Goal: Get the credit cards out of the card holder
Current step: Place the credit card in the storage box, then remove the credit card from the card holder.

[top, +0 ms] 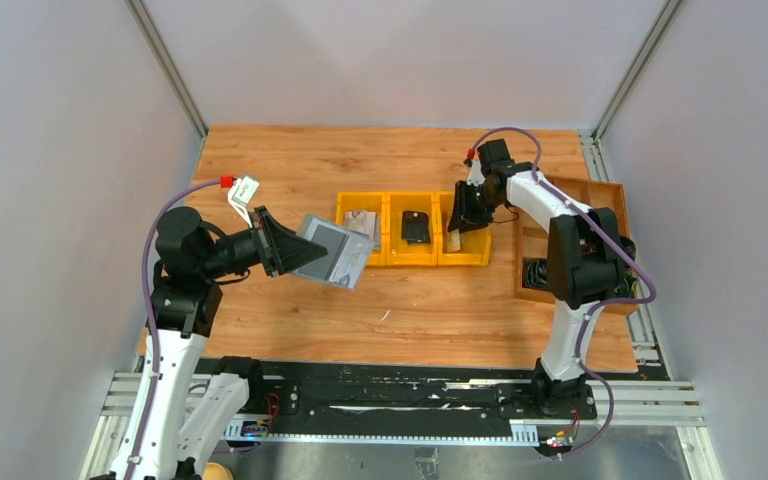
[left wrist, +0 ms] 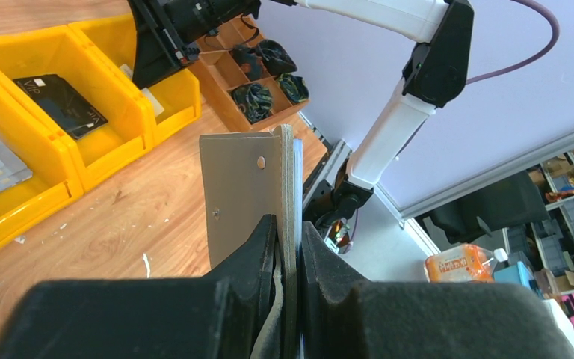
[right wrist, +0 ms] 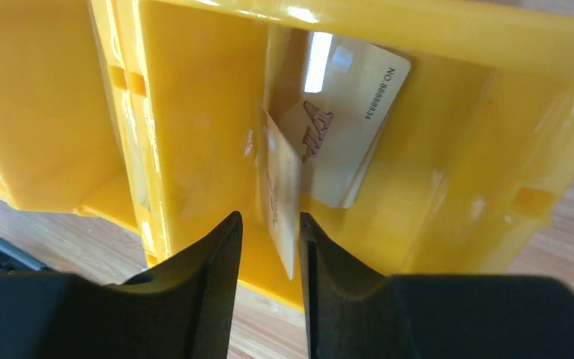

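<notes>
Left tool (left wrist: pixel 289 224) pinching card holder (left wrist: pixel 239 179) by edge, raised over desk (top: pixel 410 320) left side. Right tool (right wrist: pixel 269 224) slightly spread, credit card (right wrist: pixel 284 202) upright between jaws, in yellow bin (right wrist: pixel 194 112) right compartment.

White links (top: pixel 563 345), black joints (top: pixel 580 255), black wedge-shaped gripper fingers (right wrist: pixel 194 299); purple cables (left wrist: pixel 555 34), red plugs (top: pixel 227 181).

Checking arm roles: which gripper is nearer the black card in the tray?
Right. The right gripper is at the adjacent compartment; the left gripper holds the card holder, left of the tray. The black card lies in the middle.
</notes>
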